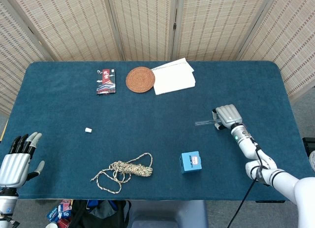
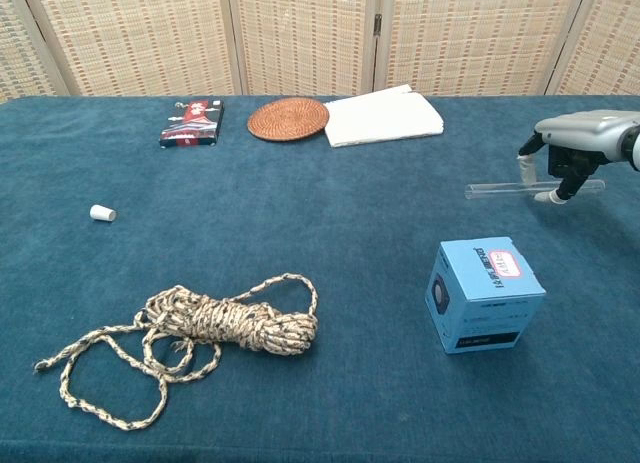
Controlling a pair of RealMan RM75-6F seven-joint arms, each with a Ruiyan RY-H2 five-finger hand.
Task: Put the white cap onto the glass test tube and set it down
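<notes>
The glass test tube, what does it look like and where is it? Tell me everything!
The glass test tube is a thin, clear, see-through stick, so the blue cloth shows right through it. It has no cap on. It lies almost level, pointing sideways, and seems to be lifted just off the table. The right robot hand pinches it around its middle, and the ends stick out to the sides. It sits on the right part of the table, beyond the small blue box.
</notes>
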